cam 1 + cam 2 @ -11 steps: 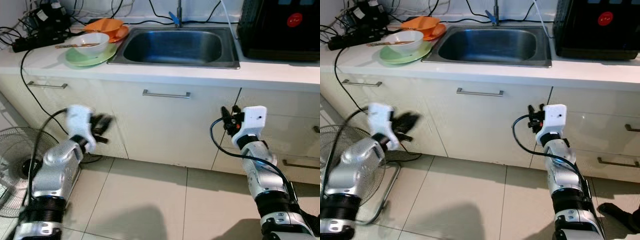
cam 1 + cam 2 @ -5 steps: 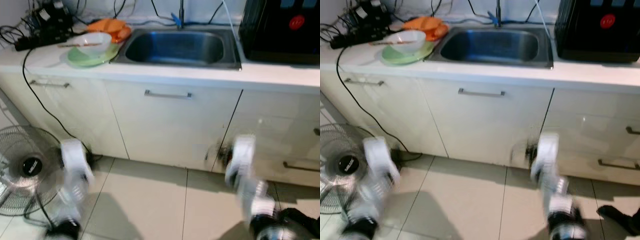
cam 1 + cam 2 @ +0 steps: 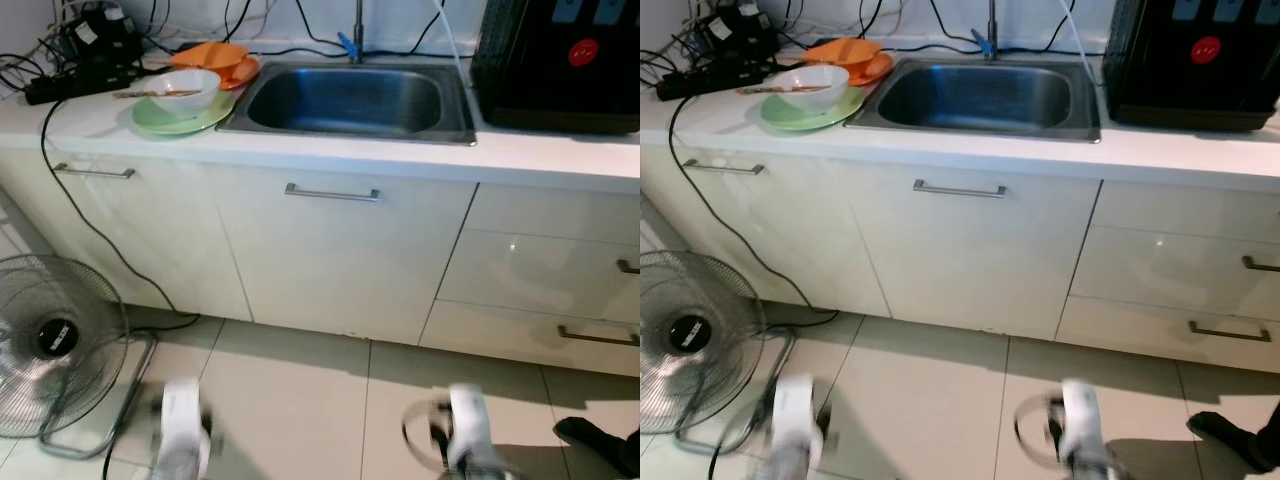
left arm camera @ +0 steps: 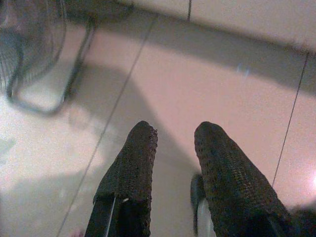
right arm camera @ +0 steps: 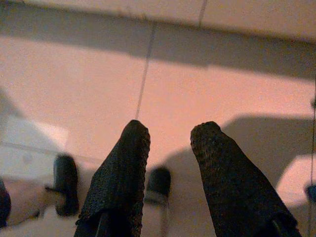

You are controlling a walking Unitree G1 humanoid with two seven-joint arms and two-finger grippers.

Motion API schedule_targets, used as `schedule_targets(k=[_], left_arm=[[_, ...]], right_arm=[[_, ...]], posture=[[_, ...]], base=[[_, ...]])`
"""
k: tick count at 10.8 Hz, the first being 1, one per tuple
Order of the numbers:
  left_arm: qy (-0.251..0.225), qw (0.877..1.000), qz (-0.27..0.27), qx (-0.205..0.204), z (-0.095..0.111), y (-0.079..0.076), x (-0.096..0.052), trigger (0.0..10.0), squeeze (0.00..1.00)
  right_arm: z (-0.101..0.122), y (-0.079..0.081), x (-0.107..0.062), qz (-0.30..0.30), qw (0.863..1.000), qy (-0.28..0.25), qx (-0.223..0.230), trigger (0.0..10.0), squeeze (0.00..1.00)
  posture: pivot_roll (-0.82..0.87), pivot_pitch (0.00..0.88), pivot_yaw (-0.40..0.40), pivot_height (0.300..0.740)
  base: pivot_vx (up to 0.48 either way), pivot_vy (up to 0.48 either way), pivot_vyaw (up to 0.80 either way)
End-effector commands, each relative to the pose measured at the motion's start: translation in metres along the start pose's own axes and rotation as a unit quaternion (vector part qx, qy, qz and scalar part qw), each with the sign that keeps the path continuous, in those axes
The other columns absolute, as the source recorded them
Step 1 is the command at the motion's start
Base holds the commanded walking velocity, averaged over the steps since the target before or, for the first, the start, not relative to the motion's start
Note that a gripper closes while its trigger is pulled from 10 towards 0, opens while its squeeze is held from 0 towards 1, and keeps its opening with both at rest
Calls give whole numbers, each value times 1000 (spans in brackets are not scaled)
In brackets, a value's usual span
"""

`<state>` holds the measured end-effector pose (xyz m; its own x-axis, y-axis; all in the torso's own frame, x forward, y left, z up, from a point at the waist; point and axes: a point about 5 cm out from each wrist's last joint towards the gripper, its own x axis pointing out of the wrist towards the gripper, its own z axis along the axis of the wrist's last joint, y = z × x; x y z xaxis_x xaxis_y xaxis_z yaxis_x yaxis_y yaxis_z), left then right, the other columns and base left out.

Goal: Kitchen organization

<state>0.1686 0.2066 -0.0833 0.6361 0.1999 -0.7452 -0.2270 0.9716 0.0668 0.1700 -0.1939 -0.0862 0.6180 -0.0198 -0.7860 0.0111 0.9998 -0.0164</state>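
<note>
Both pincers hang low over the tiled floor (image 3: 290,400), blurred in the head views. The left gripper (image 4: 173,148) and right gripper (image 5: 168,148) are each parted, grasping nothing. Beyond stands a fan (image 3: 55,340); on the countertop (image 3: 560,150), probably chopsticks across a white bowl (image 3: 185,88) beside the sink (image 3: 350,98).

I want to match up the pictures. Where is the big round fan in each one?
Left eye view: the fan stands on the floor at the lower left, beside the cabinets.
Right eye view: the fan is at the lower left again, closer to the edge.
Left wrist view: its wire cage and stand sit in a corner, beyond the black fingers.
Right wrist view: just floor tiles.
Shared landmark: the sink.
</note>
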Motion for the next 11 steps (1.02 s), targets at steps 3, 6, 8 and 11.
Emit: schedule_targets(k=[3, 6, 8, 11], left_arm=[[6, 1000, 6, -6, -3, 7, -1, 10000, 0], [-4, 1000, -3, -8, 4, 3, 2, 10000, 0], [-7, 1000, -6, -1, 5, 3, 2, 10000, 0], [-7, 1000, -5, 2, 4, 4, 1, 10000, 0]], right_arm=[[4, -3, 1, -4, 1000, 1, 4, 10000, 0], [9, -4, 2, -6, 1000, -2, 5, 10000, 0], [8, -2, 2, -6, 1000, -3, 11, 10000, 0], [4, -1, 2, -7, 1000, 1, 16, 10000, 0]], posture=[[-4, 0, 60, 740], [1, 0, 62, 740], [-1, 0, 71, 740], [2, 0, 71, 740]], base=[[0, 0, 0], [0, 0, 0], [0, 0, 0], [0, 0, 0]])
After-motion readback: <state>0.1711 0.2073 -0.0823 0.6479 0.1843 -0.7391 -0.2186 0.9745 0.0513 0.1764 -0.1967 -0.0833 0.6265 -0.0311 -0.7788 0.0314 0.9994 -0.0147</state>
